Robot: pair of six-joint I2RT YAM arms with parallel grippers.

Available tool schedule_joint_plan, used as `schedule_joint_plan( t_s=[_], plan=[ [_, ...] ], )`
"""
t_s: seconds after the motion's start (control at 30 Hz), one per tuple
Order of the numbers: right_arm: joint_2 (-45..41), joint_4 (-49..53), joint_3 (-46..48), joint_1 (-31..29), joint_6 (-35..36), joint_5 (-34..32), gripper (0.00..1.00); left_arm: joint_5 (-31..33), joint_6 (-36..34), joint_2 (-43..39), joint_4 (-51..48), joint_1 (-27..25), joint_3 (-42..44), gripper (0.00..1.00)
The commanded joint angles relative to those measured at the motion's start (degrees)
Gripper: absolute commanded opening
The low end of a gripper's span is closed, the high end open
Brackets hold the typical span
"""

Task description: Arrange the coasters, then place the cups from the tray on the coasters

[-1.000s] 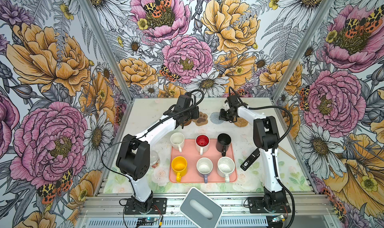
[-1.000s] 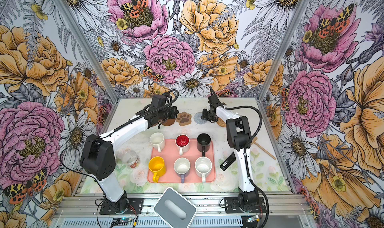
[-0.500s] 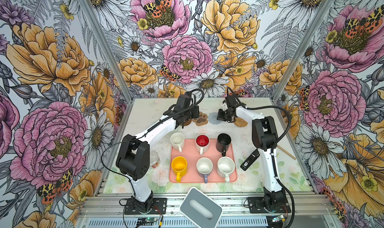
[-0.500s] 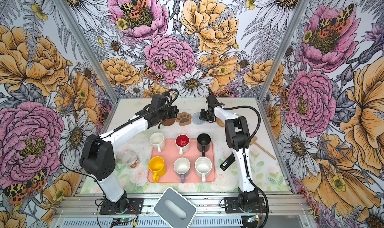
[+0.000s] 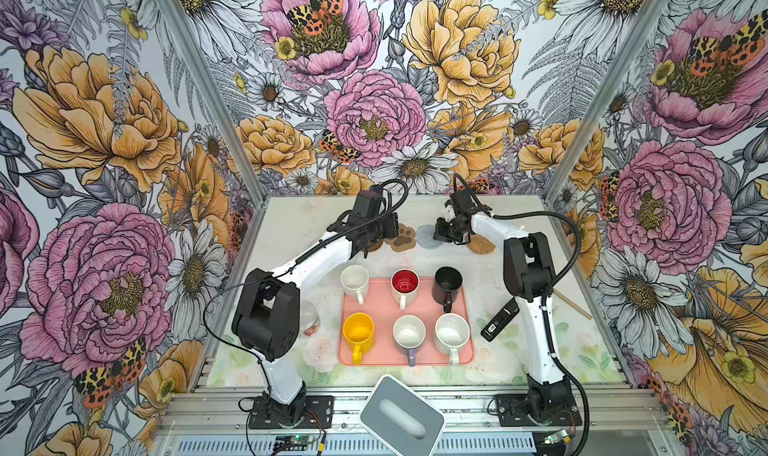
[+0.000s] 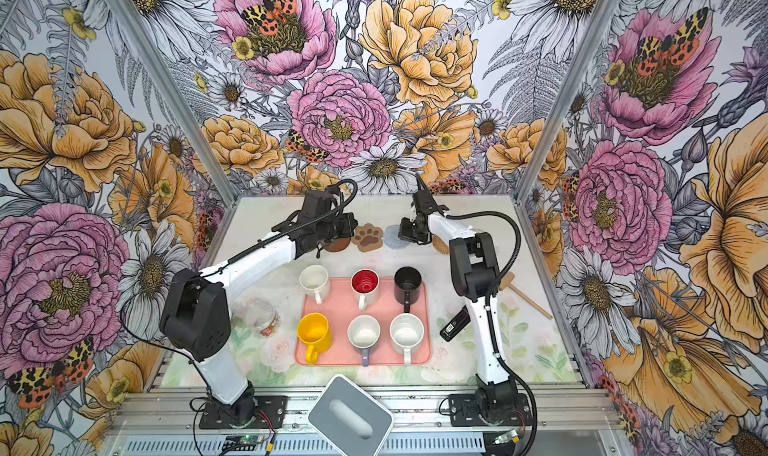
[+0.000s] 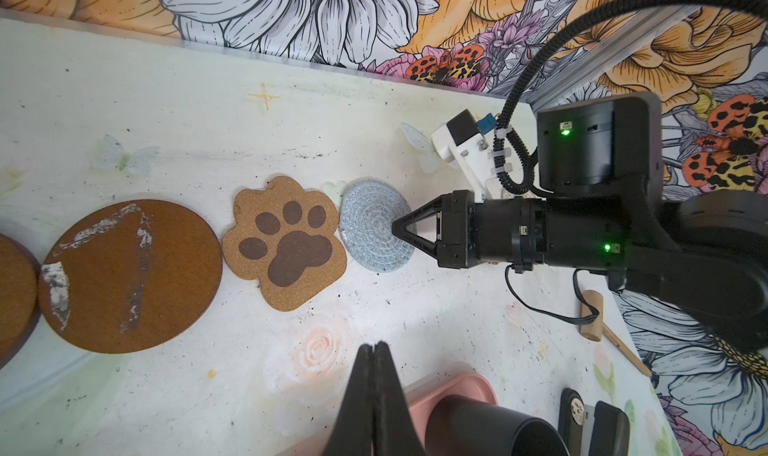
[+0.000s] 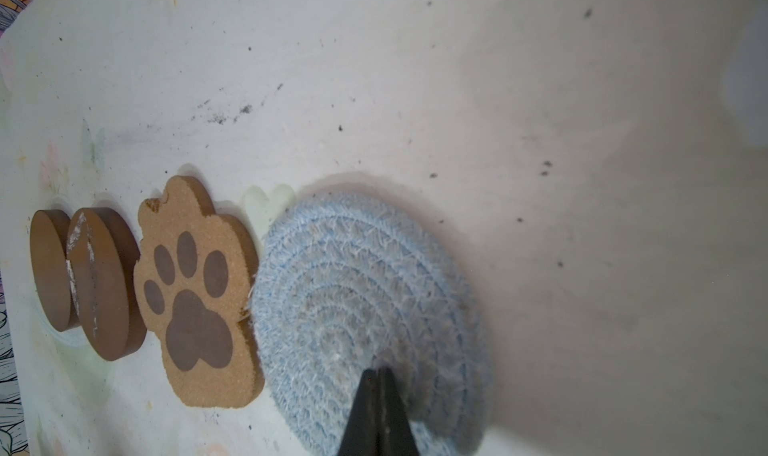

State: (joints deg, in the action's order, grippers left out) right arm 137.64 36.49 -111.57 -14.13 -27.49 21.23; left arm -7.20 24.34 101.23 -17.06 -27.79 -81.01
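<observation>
Fingers of your right gripper (image 8: 377, 373) are pressed together, tip over the woven coaster (image 8: 365, 291); contact cannot be confirmed. Your left gripper (image 7: 376, 345) is also pinched closed and empty, above bare table (image 7: 208, 121) near the tray (image 5: 380, 304), where six cups (image 5: 448, 281) stand. The table is white, scuffed and dark-specked; the walls are floral. The right arm hides part of the rattan coaster (image 5: 482, 246). One brown disc (image 7: 12, 291) is cut off in the left wrist view.

Both top views: high at front, looking steeply down on whole table (image 5: 299, 225). Left wrist: low, near, facing past paw coaster (image 7: 286, 241) toward right gripper (image 7: 395, 227). Right wrist: very close over blue coaster (image 8: 365, 300). Shared: four coasters.
</observation>
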Motion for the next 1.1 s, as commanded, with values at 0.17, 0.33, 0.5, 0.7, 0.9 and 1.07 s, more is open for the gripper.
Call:
schedule_joint_plan(
  t_s=[0.17, 0.33, 0.5, 0.7, 0.9, 1.07],
  plan=[
    [-3.3, 2.9, -1.5, -0.8, 1.3, -3.8, 0.0, -1.0, 0.6, -1.9, 1.7, -0.1, 1.0, 0.0],
    [-8.3, 2.9, -0.7, 0.8, 2.1, -5.4, 0.0, -0.9, 0.5, -2.4, 1.7, 0.5, 1.7, 0.0],
    [-13.1, 2.9, 2.7, 3.8, 3.3, -7.0, 0.0, -0.7, 0.6, -2.8, 1.7, 0.8, 1.9, 0.0],
    [-16.8, 3.6, 9.5, 8.6, 5.8, -13.8, 0.02, -0.6, 0.1, -3.1, 1.8, 0.9, 2.3, 0.0],
    [-15.4, 4.5, 12.0, 11.8, 7.8, -15.6, 0.0, -1.0, 0.5, -3.7, 3.7, 0.8, 3.6, 0.0],
    [-12.2, 4.8, 11.0, 12.5, 7.7, -16.5, 0.0, -0.6, 0.5, -3.6, 3.6, 0.5, 3.8, 0.0]
  ],
)
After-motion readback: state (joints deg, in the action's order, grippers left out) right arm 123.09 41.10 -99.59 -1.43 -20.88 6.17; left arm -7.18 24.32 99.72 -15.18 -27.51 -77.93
